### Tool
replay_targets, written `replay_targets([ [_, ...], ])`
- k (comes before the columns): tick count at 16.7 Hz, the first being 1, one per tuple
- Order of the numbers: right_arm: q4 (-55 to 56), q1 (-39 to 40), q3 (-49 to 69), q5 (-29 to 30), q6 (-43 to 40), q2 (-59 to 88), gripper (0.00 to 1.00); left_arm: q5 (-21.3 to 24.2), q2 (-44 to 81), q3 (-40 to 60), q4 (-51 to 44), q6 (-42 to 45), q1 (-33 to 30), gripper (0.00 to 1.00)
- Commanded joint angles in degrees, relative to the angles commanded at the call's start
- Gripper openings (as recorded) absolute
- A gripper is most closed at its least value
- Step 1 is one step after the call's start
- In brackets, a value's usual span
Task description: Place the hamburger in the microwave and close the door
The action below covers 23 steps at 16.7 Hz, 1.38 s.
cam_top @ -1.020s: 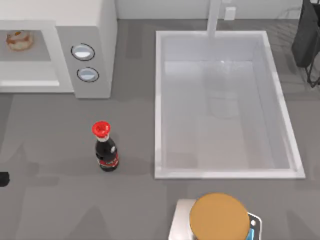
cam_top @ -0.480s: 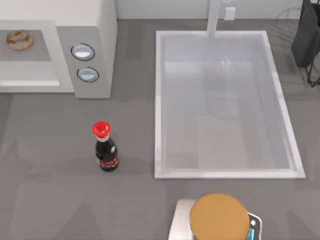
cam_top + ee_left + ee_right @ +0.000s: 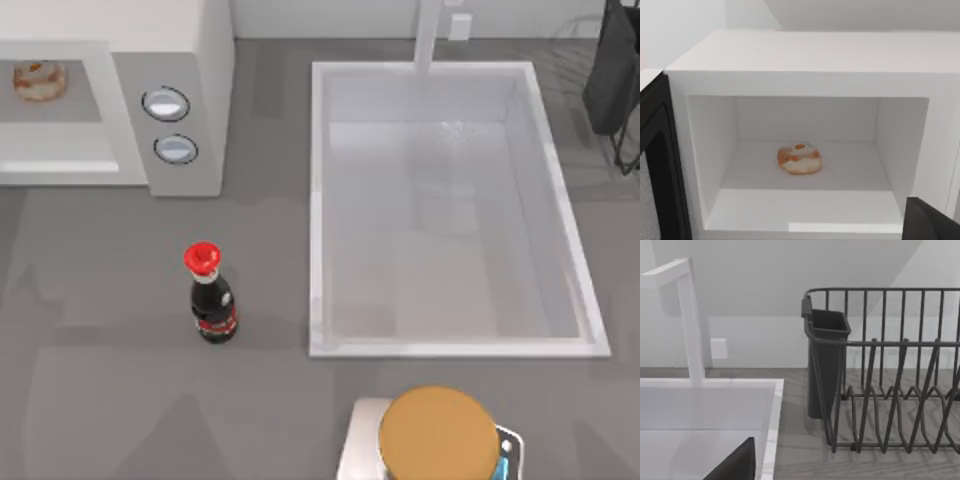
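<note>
One hamburger (image 3: 799, 158) inside microwave (image 3: 805, 65) | door (image 3: 655, 165) open | jaws' state: cannot tell

The hamburger (image 3: 799, 158), a small pale-tan bun with reddish-orange bits, sat upright on the floor of the microwave (image 3: 175, 60) cavity, clear of its walls. The white microwave stood at the table's far left. The door (image 3: 657, 165) hung open.

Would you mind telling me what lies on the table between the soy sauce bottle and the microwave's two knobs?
In the top view, nothing: bare grey table separates the bottle from the microwave panel holding the knobs.
</note>
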Motion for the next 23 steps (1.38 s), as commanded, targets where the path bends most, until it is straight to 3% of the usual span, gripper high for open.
replay_targets([
  [6,0.00,0.00,0.00,0.00,0.00,0.00,1.00,-0.24,1.57,1.21,0.91,0.05,-0.20,0.00],
  [12,0.00,0.00,0.00,0.00,0.00,0.00,1.00,-5.22,8.95,5.55,3.45,0.12,-5.04,0.00],
  [17,0.00,0.00,0.00,0.00,0.00,0.00,1.00,-5.46,9.32,5.92,3.65,0.18,-5.31,0.00],
  [23,0.00,0.00,0.00,0.00,0.00,0.00,1.00,-0.22,22.07,18.68,-7.91,10.10,5.14,0.00],
])
